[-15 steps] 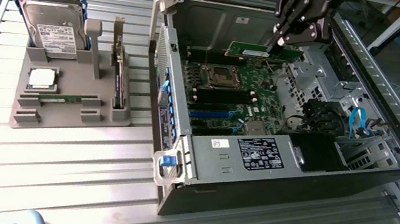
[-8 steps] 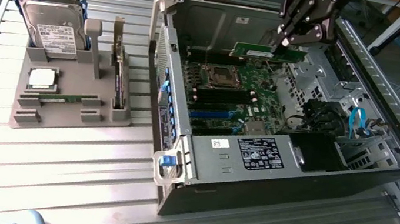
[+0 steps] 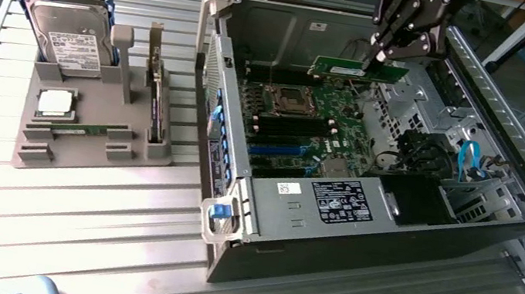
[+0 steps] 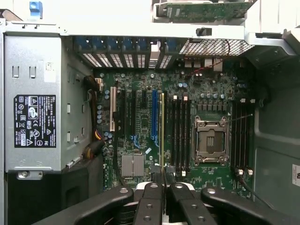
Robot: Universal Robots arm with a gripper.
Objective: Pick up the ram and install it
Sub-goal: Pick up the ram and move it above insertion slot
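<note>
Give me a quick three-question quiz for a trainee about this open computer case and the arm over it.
1. Fill in: the silver hard drive with a white label stands in the grey holder tray on the exterior view's ____ of the open black computer case.
2. True or false: the gripper is shut on the thin green ram stick.
3. Where is that stick? A) in the tray B) held over the green motherboard C) lying on the hard drive

Key: 1 left; 2 true; 3 B
</note>
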